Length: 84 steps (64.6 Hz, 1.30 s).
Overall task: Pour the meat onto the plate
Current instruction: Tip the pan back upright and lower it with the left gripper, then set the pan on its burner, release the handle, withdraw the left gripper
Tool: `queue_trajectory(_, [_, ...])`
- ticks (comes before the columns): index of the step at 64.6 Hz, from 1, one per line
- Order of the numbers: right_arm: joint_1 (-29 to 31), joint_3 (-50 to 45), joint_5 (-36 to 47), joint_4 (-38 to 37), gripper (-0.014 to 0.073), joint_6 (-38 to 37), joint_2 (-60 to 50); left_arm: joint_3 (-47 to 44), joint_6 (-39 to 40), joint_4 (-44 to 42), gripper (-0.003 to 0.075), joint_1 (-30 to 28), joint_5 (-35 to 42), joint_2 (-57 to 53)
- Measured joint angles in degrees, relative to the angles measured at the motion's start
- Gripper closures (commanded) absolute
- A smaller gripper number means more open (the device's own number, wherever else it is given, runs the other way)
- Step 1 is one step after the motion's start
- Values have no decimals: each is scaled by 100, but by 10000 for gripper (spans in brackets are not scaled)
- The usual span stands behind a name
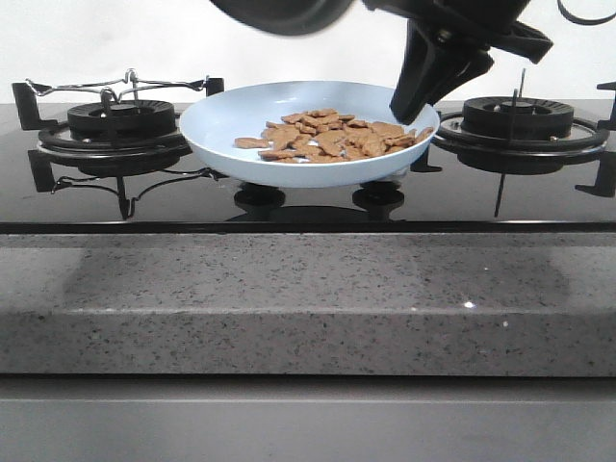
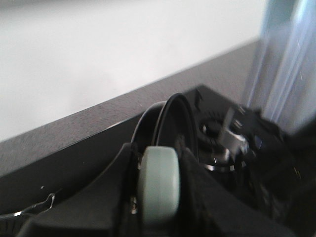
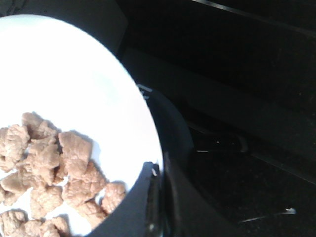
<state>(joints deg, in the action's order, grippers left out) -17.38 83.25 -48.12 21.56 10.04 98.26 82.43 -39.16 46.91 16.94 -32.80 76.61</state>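
Observation:
The pale-blue plate [image 1: 231,111] sits on the black stove between the two burners, and the meat [image 1: 332,135] lies in it as a spread of tan chunks, mostly toward its right side. My right gripper [image 1: 406,104] comes down onto the plate's right rim. In the right wrist view it [image 3: 159,170] is shut on that rim of the plate [image 3: 74,84], one finger over the inside beside the meat [image 3: 54,168]. The black pan [image 1: 279,14] hangs high above the plate's left part. My left gripper [image 2: 159,153] is shut on its pale grey-green handle [image 2: 158,187].
A burner with a wire grate [image 1: 115,120] stands left of the plate and another burner [image 1: 520,120] right of it. Two stove knobs [image 1: 258,195] sit in front of the plate. A speckled grey counter edge [image 1: 308,289] runs along the front.

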Motion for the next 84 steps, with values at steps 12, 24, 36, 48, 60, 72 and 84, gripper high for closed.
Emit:
queue_trajectory(12, [0,0,0,0,654,0,0,0,0,1795,741,-1664,-811,196])
queue_trajectory(24, [0,0,0,0,654,0,0,-206,0,3437,741,-2928,-1795,1012])
queue_trajectory(36, [0,0,0,0,654,0,0,-256,0,4299,741,-3528,-2228,1903])
queue_trajectory(48, [0,0,0,0,654,0,0,-256,21,4748,741,-3693,-2354,2614])
queue_trajectory(60, [0,0,0,0,654,0,0,-256,123,4747,740,-3708,-2412,3056])
queue_trajectory(72, [0,0,0,0,654,0,0,-256,260,4533,740,-3708,-2412,3220])
queue_trajectory(84, [0,0,0,0,654,0,0,-256,521,4237,653,-3708,-2349,3284])
